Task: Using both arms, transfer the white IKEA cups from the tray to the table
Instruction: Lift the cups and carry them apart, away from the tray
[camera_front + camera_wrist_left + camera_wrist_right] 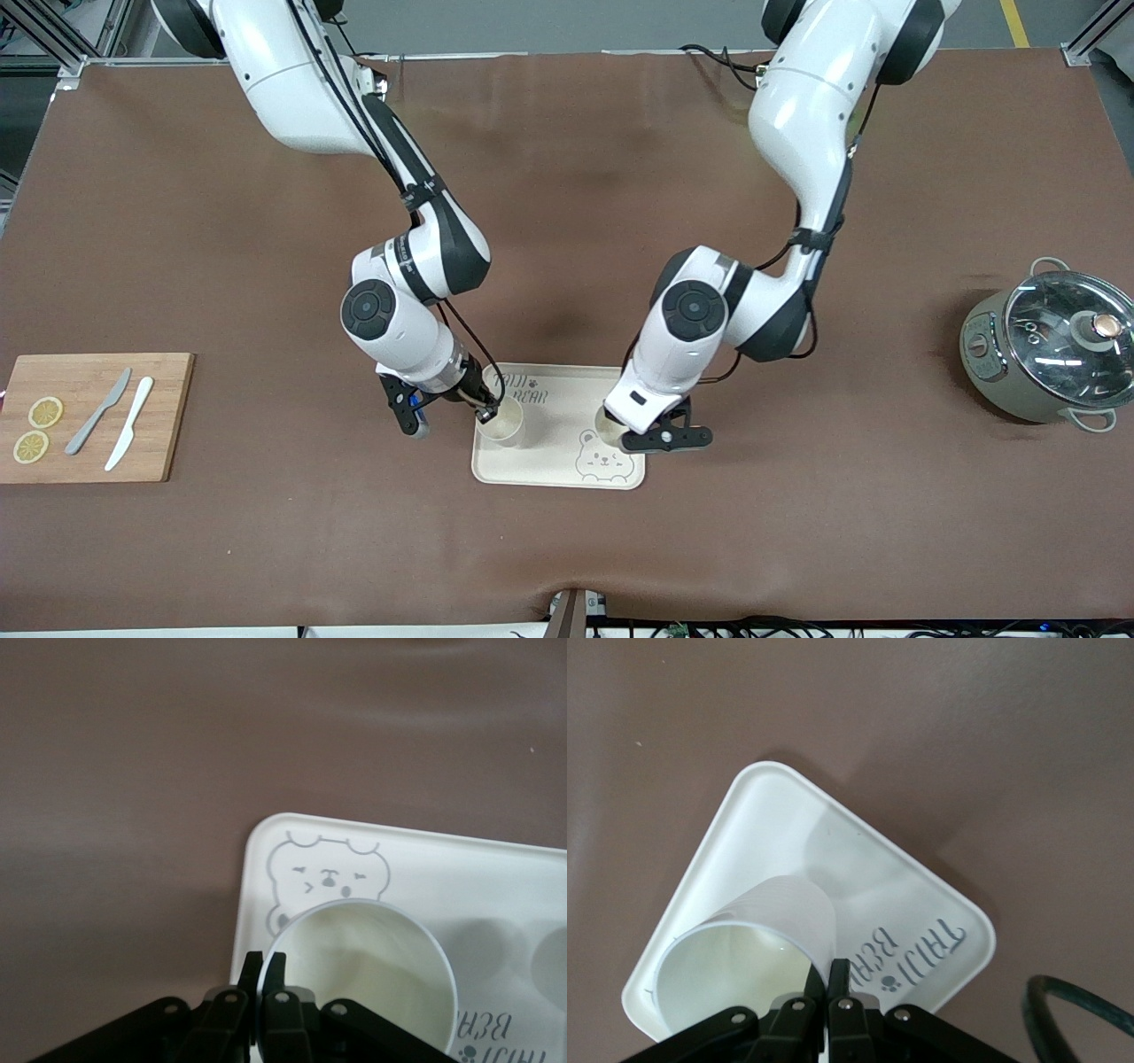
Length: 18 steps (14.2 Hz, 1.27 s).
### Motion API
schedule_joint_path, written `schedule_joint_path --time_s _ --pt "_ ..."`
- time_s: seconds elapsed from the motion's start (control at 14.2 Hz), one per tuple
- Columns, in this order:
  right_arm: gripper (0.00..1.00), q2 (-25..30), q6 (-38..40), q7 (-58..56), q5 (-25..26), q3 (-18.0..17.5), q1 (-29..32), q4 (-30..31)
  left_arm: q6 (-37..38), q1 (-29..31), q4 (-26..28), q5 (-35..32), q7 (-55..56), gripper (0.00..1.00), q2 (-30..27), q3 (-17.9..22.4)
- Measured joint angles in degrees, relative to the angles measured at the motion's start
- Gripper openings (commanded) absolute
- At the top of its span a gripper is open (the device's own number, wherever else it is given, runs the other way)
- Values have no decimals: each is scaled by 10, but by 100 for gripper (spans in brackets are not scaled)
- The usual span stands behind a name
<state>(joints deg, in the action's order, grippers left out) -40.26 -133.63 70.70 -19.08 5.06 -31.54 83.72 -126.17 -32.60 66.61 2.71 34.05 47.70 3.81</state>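
Note:
Two white IKEA cups are at the cream bear-print tray (551, 447). My right gripper (485, 409) is shut on the rim of one cup (501, 425) over the tray's end toward the right arm. In the right wrist view this cup (749, 952) looks tilted, pinched between the fingers (840, 976) over the tray (762, 815). My left gripper (654, 436) is shut on the rim of the other cup (609, 425) by the bear print. It shows in the left wrist view (368, 983), with the gripper (266, 970) on its rim above the tray (259, 904). I cannot tell whether the cups rest on the tray.
A wooden cutting board (168, 416) with two lemon slices (44, 412), a grey knife (99, 410) and a white knife (130, 423) lies toward the right arm's end. A pot with a glass lid (1050, 346) stands toward the left arm's end. Brown mat covers the table.

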Motion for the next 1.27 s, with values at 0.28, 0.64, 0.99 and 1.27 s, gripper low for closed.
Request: schedule_joint_path --time_s 0.28,0.64,0.99,1.27 --pt "0 34 85 -126 0 4 35 2 113 43 -3 0 -54 0 -77 0" --pt "0 87 106 -295 0 6 91 66 200 150 -1 32 -178 0 -145 0" --pt "0 117 107 -450 1 8 144 132 214 248 6 45 -274 0 -150 -1" --pt "0 135 107 -577 5 10 208 182 176 255 36 45 -276 0 -147 -5"
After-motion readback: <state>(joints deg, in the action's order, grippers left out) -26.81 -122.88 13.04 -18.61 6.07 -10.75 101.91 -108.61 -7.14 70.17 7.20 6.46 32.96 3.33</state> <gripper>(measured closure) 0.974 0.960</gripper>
